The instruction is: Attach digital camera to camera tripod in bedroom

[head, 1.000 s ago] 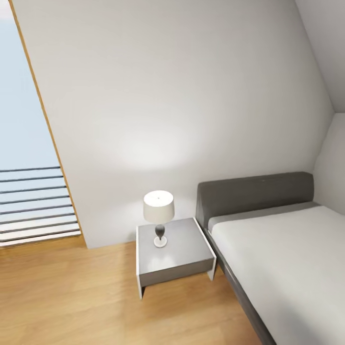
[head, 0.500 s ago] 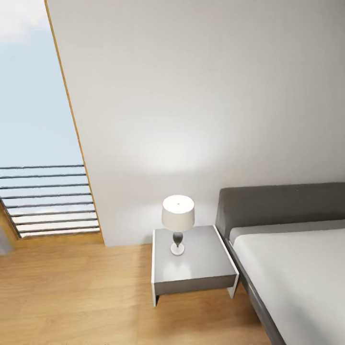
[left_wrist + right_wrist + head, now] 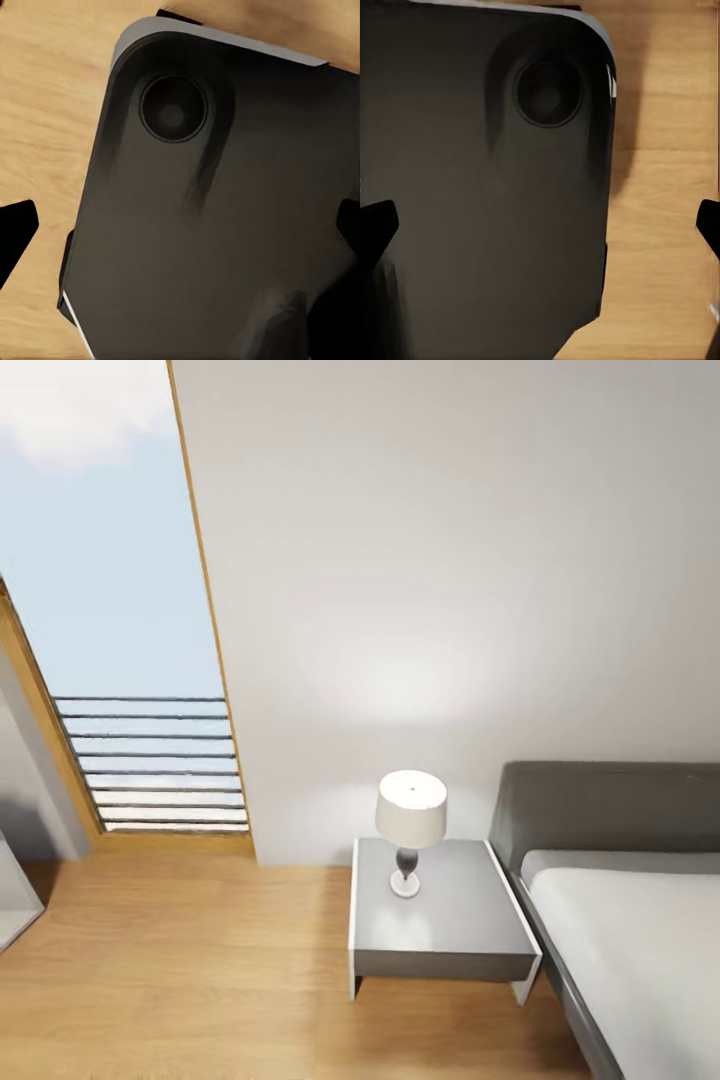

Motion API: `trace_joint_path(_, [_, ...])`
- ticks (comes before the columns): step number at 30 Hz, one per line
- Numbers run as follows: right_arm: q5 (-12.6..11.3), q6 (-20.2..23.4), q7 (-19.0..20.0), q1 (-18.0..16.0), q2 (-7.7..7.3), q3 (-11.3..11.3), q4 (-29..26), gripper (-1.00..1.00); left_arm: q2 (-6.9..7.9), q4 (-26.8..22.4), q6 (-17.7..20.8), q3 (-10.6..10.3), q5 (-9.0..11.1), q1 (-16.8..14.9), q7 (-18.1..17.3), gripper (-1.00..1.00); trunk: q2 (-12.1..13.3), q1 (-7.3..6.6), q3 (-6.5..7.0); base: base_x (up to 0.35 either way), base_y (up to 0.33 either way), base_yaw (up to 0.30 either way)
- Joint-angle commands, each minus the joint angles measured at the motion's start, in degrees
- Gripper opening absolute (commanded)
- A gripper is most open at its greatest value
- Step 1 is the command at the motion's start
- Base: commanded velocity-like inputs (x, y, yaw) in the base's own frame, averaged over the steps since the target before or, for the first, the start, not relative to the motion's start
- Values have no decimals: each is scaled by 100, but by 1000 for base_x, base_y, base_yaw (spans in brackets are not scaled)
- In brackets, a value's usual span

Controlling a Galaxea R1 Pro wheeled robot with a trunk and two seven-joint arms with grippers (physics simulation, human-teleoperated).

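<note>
Over the last second the whole head view has slid sideways: the bedside table (image 3: 440, 910) with its lamp (image 3: 411, 822) and the bed (image 3: 630, 920) now sit further to the picture's right, while the tall window (image 3: 110, 610) with its slatted railing (image 3: 155, 760) has opened up on the left. Since everything shifts together, this reads as the robot's head or base turning left, not as any furniture moving. For the task it suggests the robot is on its way and scanning the bedroom; the digital camera and the camera tripod are not among the things these pictures show, so their place cannot be told yet, and the attaching step has not begun. The left gripper (image 3: 180, 225) hangs above the robot's dark base (image 3: 210, 225), with wood floor (image 3: 45, 112) beyond the base's edge; its dark fingertips (image 3: 15, 225) show at the two sides of the view, standing wide apart with nothing between them. The right gripper (image 3: 540, 225) hangs likewise, its fingertips (image 3: 376, 225) spread wide and empty, the base under it and the floor off past the base's rim.
</note>
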Motion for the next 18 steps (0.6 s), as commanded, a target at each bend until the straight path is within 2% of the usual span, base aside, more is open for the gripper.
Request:
trace_joint_path(1, [4, -21, -1, 1, -6, -1, -11, 100, -1, -7, -8, 13, 29, 2, 3, 100, -2, 0, -4, 0, 0, 270])
trace_joint_path(7, [1, -22, 5, 1, -35, 9, -121, 100, -1, -9, -8, 15, 73, -1, 8, 100, -2, 0, -4, 0, 0, 270])
trace_joint_path(8, [-2, -20, 9, 1, -105, 14, -167, 100, 3, -7, -8, 19, 86, -4, 10, 100, -2, 0, -4, 0, 0, 270])
trace_joint_path(11, [-3, -25, 5, 1, -146, 15, -182, 100, 1, -7, -8, 18, 90, 0, 9, 100, -2, 0, -4, 0, 0, 270])
trace_joint_path(18, [-4, -26, 3, 1, -166, 20, -188, 100, 0, -8, -8, 13, 92, 1, 6, 100, -2, 0, -4, 0, 0, 270])
